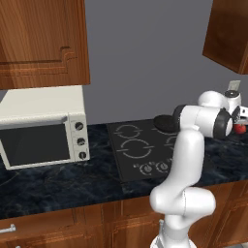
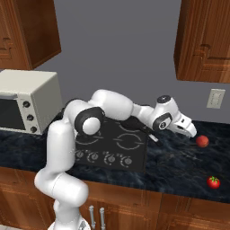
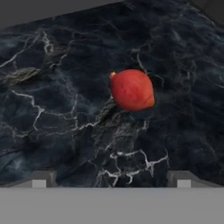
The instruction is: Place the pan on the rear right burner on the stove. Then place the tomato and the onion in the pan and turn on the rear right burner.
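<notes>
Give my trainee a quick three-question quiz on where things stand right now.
1. True or false: the gripper is shut on the onion.
2. Which lies nearer the counter's front edge: A, the onion, or B, the tomato?
3. Where does the pan sit?

Key: 1. False; it is open and apart from the onion. 2. B. 3. On the stove, at its rear right, behind the arm.
</notes>
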